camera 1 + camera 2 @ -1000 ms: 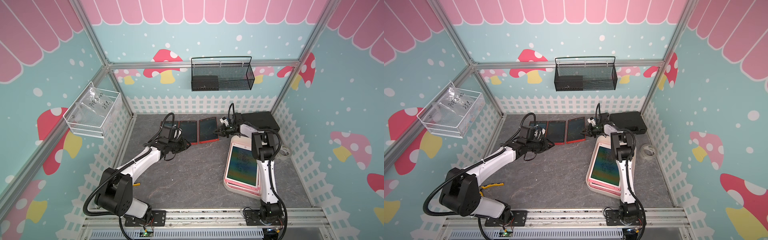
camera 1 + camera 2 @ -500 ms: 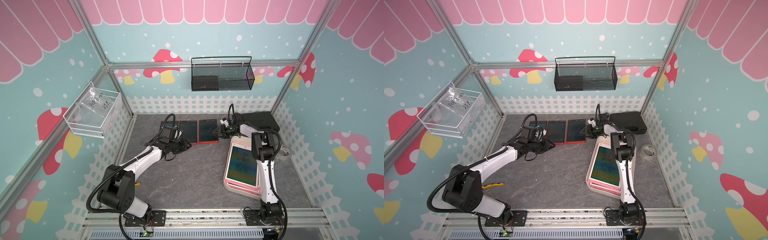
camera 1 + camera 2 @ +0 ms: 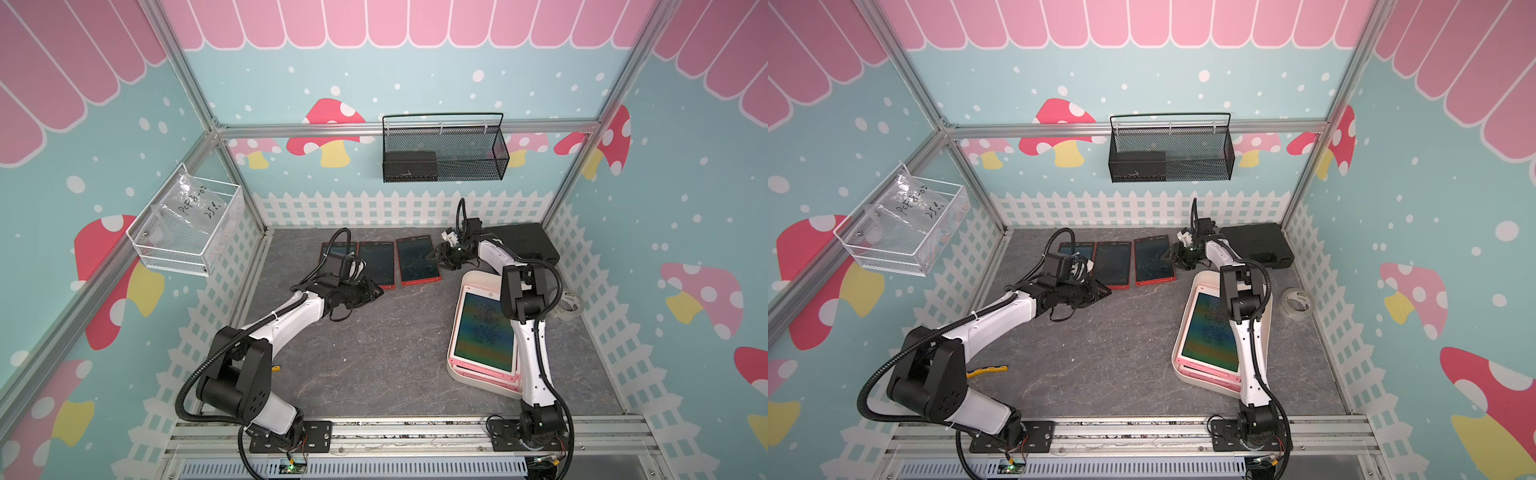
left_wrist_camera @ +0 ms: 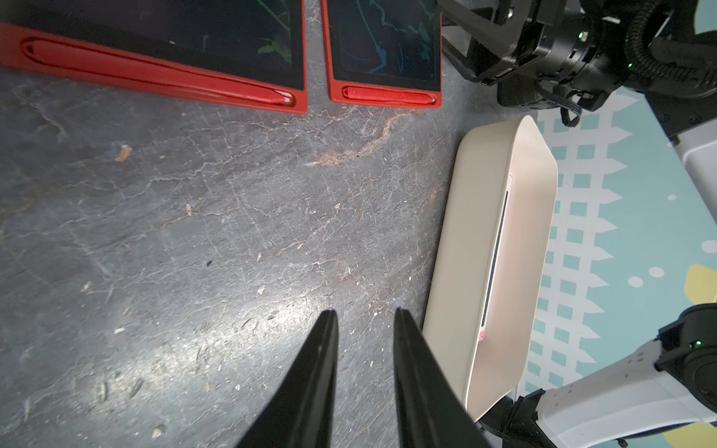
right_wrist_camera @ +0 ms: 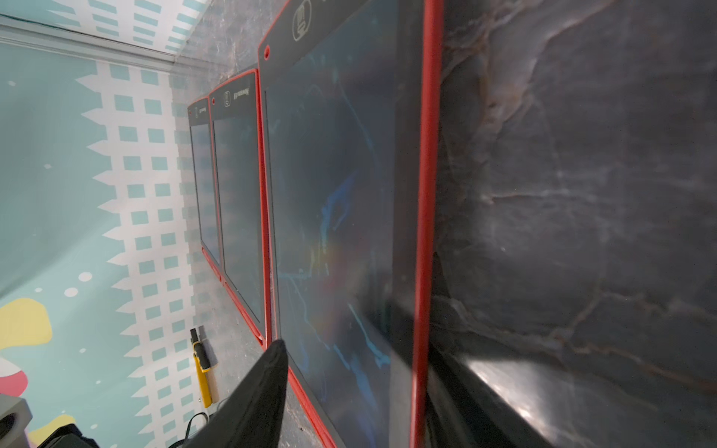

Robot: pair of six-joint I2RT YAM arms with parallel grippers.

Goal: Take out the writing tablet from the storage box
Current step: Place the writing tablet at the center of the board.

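Three red writing tablets [image 3: 1113, 266] are lying flat side by side on the grey table [image 3: 374, 353], upper ctr of both top views: the leftmost tablet [image 3: 1081, 250] is partly hiding under the L arm [image 3: 291, 316], the middle tablet [image 3: 376, 264] is sitting just beside it, and the rightmost tablet [image 3: 417, 261] is lying nearest the R arm [image 3: 528, 332], outside the storage box [image 3: 454, 365]. That box is sitting at the right of the frame, apart from the row, and is holding a stack of pink tablets [image 3: 484, 328] w/ the top screen facing up. The right gripper [image 3: 437, 259] is sitting low at the rightmost tablet's right edge; in the R wrist view its fingers [image 5: 264, 388] are standing apart w/ the red rim running btwn them, not pinching it. The left gripper [image 4: 364, 312] is sitting over bare table just below the row, its jaws showing a narrow gap and holding nothing. A black case [image 3: 523, 245] is lying at the table's upper right, and a tape roll [image 3: 570, 301] is resting right of the box
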